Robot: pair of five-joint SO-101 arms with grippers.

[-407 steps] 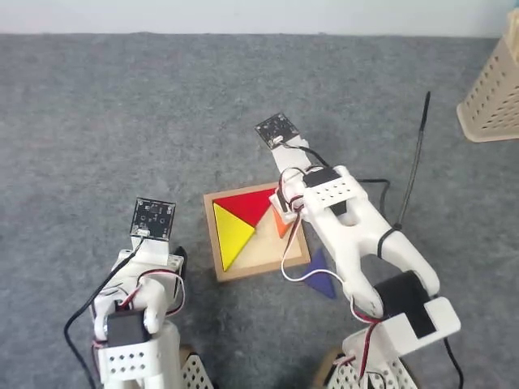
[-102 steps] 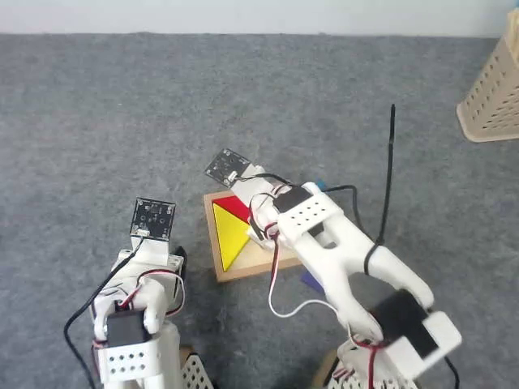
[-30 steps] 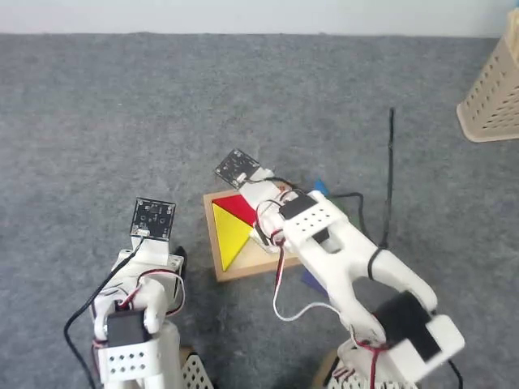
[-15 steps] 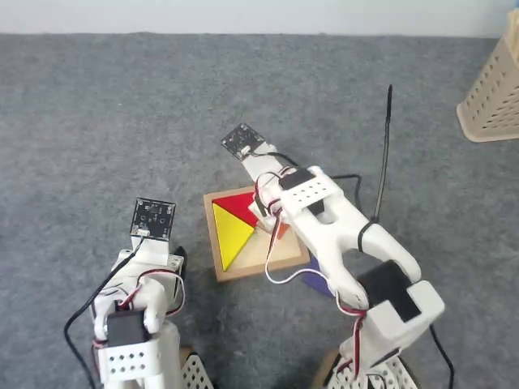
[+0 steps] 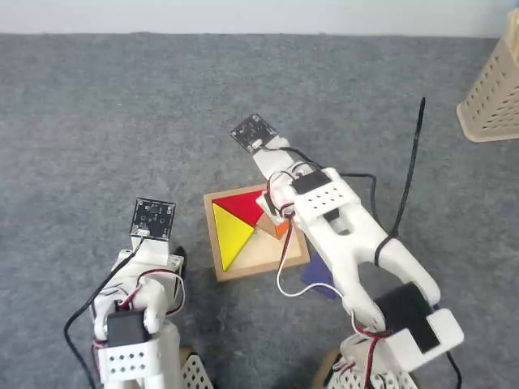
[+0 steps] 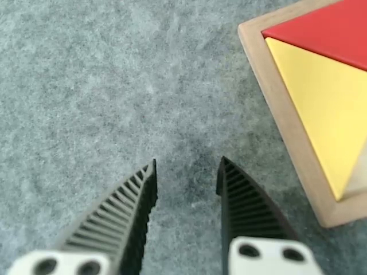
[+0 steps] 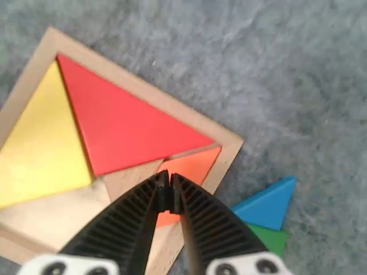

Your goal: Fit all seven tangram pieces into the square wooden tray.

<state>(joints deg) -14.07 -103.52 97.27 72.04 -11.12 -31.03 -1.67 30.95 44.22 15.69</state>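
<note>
One tray [image 5: 259, 269] corner bare, orange piece [image 7: 192, 166] (edge-side)

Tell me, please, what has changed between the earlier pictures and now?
The right arm swung from over the middle of the tray back to its right side; the right gripper now hangs shut above the orange piece. A wood-coloured triangle now lies in the tray. The left gripper, red triangle and yellow triangle stayed put.

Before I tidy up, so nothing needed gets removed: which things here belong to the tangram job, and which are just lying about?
Job: wooden tray, red triangle, yellow triangle, orange piece, wood-coloured triangle, blue piece, green piece, dark blue piece.
Lying about: beige basket, black cable.
</note>
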